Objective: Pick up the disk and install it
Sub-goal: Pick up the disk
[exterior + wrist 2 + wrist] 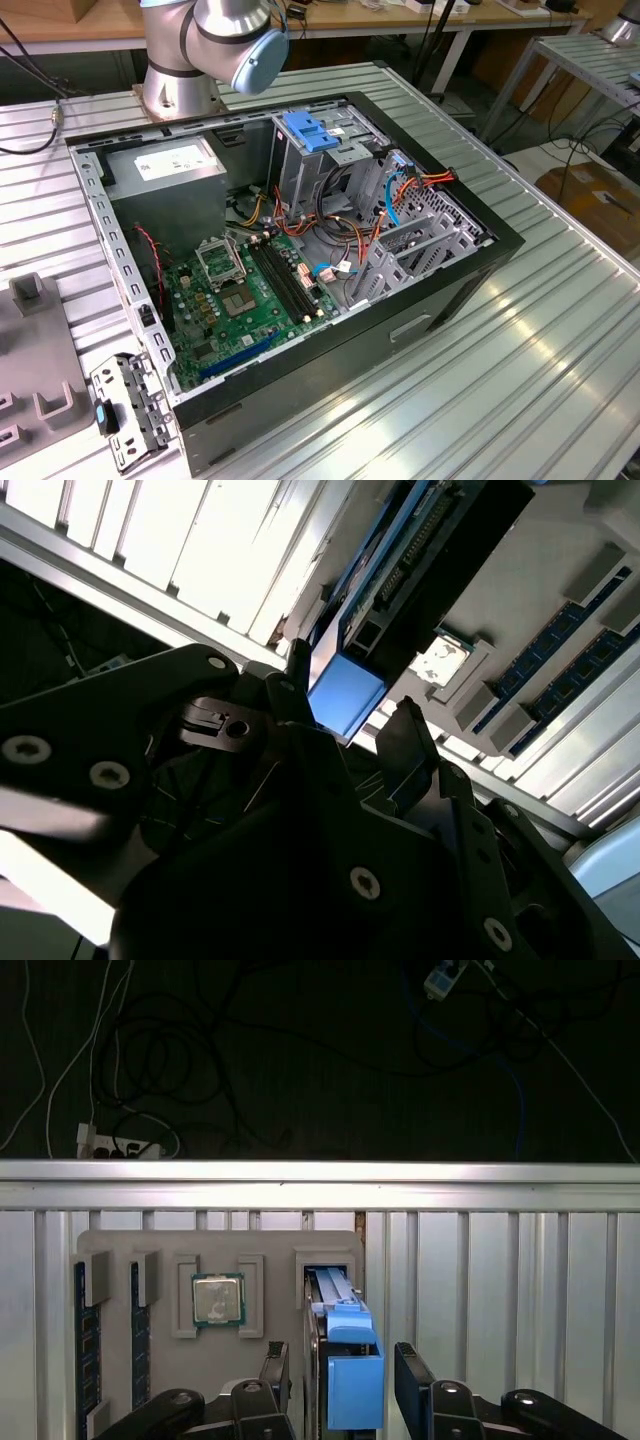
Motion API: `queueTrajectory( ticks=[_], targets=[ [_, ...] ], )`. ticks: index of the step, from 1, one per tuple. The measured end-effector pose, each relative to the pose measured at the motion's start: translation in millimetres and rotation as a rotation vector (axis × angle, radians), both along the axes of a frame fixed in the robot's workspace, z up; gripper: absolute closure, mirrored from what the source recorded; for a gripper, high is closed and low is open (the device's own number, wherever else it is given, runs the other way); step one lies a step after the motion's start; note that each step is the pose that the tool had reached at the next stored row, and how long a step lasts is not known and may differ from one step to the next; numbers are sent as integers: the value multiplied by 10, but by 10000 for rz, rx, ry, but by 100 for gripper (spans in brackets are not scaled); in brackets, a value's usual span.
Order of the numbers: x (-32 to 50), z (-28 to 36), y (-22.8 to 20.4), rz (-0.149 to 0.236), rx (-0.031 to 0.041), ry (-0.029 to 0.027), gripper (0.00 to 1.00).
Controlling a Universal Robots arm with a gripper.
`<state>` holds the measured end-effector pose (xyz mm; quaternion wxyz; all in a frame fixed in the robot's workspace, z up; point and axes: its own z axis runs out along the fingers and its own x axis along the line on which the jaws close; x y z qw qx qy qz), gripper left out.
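Exterior view, case: one open computer case [300, 250] lies on the counter [520, 380], with one blue-handled cage [310, 135] inside it; the arm [215, 40] rises beyond its far side
First wrist view, disk: one disk [335, 1295] stands on edge in a slot of the grey tray [270, 1245], with its blue rail end towards the camera
First wrist view, tool: the tool [343, 1355] is wide, one finger on each side of the disk; a gap shows beside the rail, so nothing is gripped yet
First wrist view, count: two memory sticks [88, 1340], one chip [218, 1298], one disk, all in the one tray
Second wrist view, tool: the tool [350, 690] straddles the blue rail end, jaws apart
Second wrist view, disk: the dark body of the disk [440, 570] runs away from the fingers along its slot; the chip [440, 660] sits just beside it
Handling: probably rigid, fairly heavy for its size and sensitive to knocks; the metal faces look smooth, so a slip seems possible
Hold: best across the two flat faces near the rail end, squarely, so it lifts straight out of the slot
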<state>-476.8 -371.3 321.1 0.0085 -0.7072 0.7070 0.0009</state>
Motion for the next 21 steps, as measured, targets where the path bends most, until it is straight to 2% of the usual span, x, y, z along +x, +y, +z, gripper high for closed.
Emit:
queueTrajectory(
  ticks=[10,13,16,19,21],
  targets=[
    [1,-9,0,0,0,3,46],
    [5,-56,2,0,1,9,46],
    [7,-120,35,0,1,27,46],
    [7,-154,36,1,1,31,46],
    [7,-154,36,0,0,34,46]
  ],
)
